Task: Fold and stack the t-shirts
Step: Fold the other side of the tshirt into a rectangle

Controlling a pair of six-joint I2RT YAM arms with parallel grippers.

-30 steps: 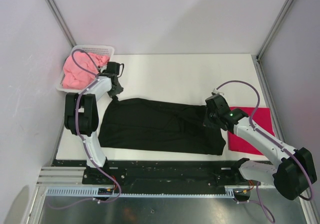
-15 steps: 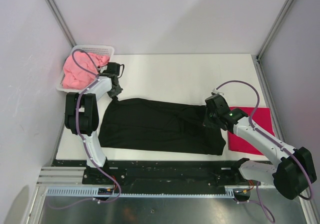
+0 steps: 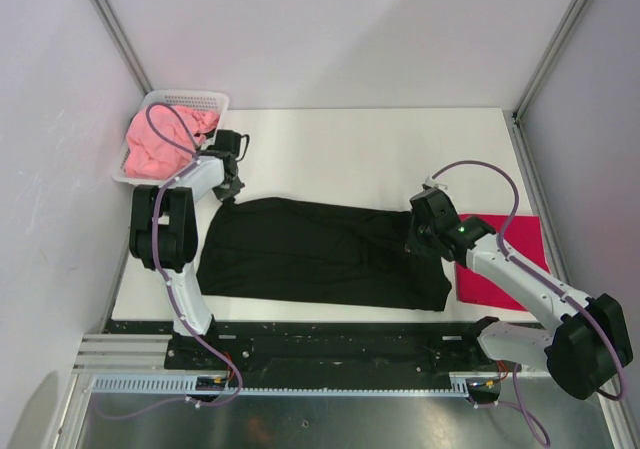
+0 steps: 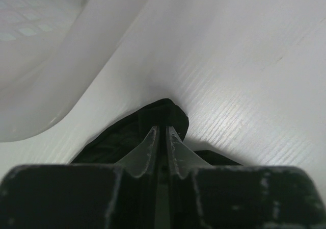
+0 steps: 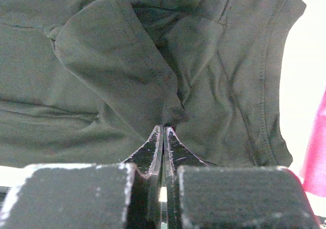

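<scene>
The black t-shirt (image 3: pixel 320 254) lies spread out across the middle of the white table. My left gripper (image 3: pixel 229 190) is at its far left corner; in the left wrist view its fingers (image 4: pixel 163 130) are pressed together on a fold of the black cloth (image 4: pixel 125 137). My right gripper (image 3: pixel 419 240) is over the shirt's right part, and in the right wrist view it (image 5: pixel 163 128) is shut on a pinch of the fabric (image 5: pixel 117 60). The crimson red t-shirt (image 3: pixel 477 284) lies flat at the right under the right arm. The salmon pink t-shirt (image 3: pixel 158 146) is heaped in the basket.
The white mesh basket (image 3: pixel 197 99) stands in the far left corner, close beside my left gripper, and its wall (image 4: pixel 46 60) fills the left of the left wrist view. Grey walls enclose the table on three sides. Bare table (image 3: pixel 370 154) lies beyond the black shirt.
The left gripper's jaws have closed onto the black shirt's far left corner. The right arm and the shirts have not moved.
</scene>
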